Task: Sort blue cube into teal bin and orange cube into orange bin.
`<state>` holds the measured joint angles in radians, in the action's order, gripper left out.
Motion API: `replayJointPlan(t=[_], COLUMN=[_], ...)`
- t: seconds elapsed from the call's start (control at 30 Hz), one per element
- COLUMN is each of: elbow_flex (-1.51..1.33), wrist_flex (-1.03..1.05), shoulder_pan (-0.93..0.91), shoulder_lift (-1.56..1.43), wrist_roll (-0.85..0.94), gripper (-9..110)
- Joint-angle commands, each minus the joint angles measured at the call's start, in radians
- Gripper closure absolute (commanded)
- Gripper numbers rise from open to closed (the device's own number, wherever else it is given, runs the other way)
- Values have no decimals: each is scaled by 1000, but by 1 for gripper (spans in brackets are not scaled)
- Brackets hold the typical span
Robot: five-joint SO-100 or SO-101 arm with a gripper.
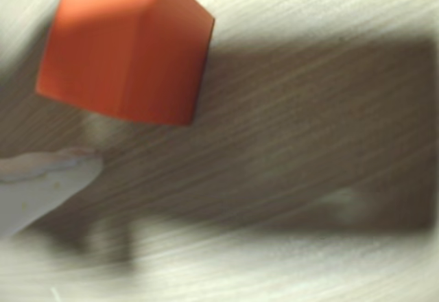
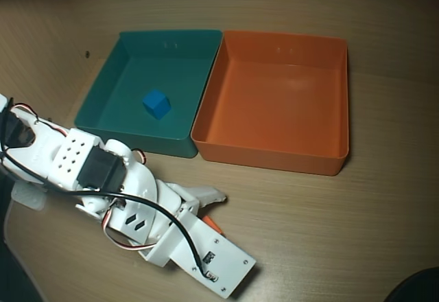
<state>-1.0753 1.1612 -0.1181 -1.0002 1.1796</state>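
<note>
The orange cube (image 1: 127, 44) lies on the wooden table, filling the upper left of the wrist view. One white finger (image 1: 55, 178) reaches in from the lower left, a short gap away from the cube. In the overhead view only a sliver of the orange cube (image 2: 215, 226) shows under my gripper (image 2: 218, 213), which is open and straddles it. The blue cube (image 2: 156, 103) lies inside the teal bin (image 2: 103, 89). Right beside it, the orange bin (image 2: 336, 103) holds nothing.
The two bins touch side by side at the back of the table. My white arm (image 2: 89, 168) comes in from the left edge with black cables. A dark object (image 2: 418, 288) sits at the bottom right corner.
</note>
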Motion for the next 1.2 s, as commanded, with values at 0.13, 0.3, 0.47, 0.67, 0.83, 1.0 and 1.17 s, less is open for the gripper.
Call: replayJointPlan(t=[0.13, 0.3, 0.47, 0.67, 0.83, 1.0, 1.17], elbow_flex=[69, 69, 69, 71, 67, 67, 67], wrist_flex=[-12, -12, -14, -14, -83, -118, -118], shoulder_pan=[-2, -2, -6, -9, -9, -8, -3], shoulder_lift=[-40, -40, -34, -21, -14, 35, 46], wrist_roll=[-95, -112, -114, -95, -103, -97, -97], gripper=[62, 62, 62, 62, 62, 62, 62])
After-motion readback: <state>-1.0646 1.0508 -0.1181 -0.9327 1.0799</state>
